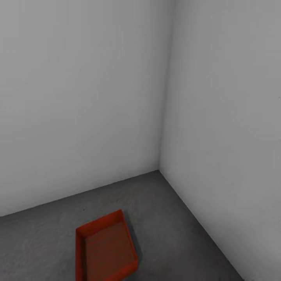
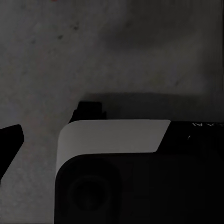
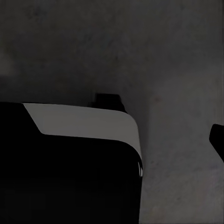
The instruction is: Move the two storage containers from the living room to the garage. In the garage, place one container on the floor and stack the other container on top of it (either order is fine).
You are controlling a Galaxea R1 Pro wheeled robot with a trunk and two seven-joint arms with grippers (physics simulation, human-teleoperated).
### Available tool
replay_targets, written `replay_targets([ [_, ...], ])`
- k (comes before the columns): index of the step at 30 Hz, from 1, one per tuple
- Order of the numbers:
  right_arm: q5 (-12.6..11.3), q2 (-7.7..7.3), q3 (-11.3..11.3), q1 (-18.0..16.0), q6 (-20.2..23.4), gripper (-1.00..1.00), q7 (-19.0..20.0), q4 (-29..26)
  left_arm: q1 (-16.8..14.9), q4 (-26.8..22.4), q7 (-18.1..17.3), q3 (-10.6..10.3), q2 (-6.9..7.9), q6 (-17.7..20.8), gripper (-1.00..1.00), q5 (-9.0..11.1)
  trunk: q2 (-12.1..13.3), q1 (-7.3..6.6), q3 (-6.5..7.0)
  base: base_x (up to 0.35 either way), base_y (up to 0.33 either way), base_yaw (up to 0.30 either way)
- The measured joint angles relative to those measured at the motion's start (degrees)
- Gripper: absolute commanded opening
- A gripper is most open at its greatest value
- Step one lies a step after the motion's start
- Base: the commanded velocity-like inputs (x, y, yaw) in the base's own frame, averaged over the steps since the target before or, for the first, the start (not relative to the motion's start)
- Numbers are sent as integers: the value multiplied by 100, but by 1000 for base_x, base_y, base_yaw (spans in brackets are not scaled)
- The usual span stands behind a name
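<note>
Container down on concrete floor, near corner of pale grey walls, open side up, empty. Probably first half done; second bin yet to be stacked on top. Nothing standing around container to block approach. Wrist views dim, over mottled floor, with robot's body in shot; fingers' state impossible to tell.

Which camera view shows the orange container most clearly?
The head view: the container sits open and empty on the grey floor near the wall corner. Both wrist views show dark floor and robot body parts, with nothing orange.
</note>
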Motion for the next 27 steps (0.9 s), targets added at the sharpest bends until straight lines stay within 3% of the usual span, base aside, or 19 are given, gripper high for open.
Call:
replay_targets([
  [27, 0, 0, 0, -2, 0, 100, 0, 0, 0, 0, 6, 0, 0, 0, 100, 0, 0, 0, 172, 0, 0, -180],
])
